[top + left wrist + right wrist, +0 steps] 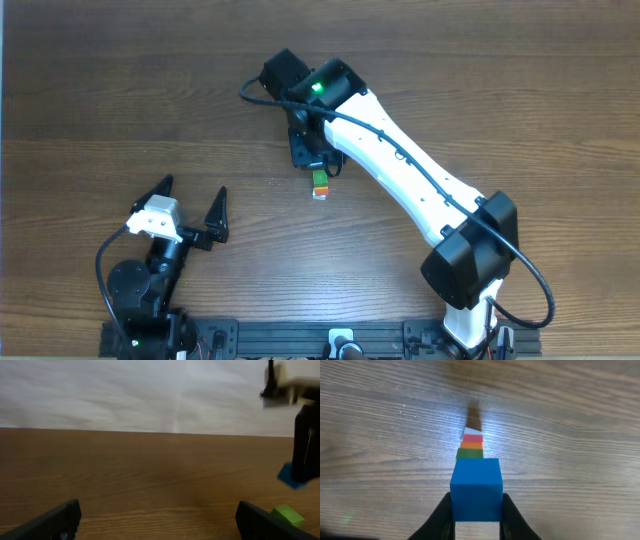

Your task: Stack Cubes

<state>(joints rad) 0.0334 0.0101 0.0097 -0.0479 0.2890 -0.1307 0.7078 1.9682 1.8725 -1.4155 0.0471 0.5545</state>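
- Left end effector: sitting well left of the stack, fingers spreading wide, gripping nothing.
- Stack: standing on the counter, green cube topping orange, red and white layers.
- Blue cube: hanging above the stack, not touching it.
- Right end effector: hovering over the stack, clamping the blue cube between both fingers.

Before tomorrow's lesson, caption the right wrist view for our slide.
Right gripper holds a blue cube over a stack topped by a green cube.
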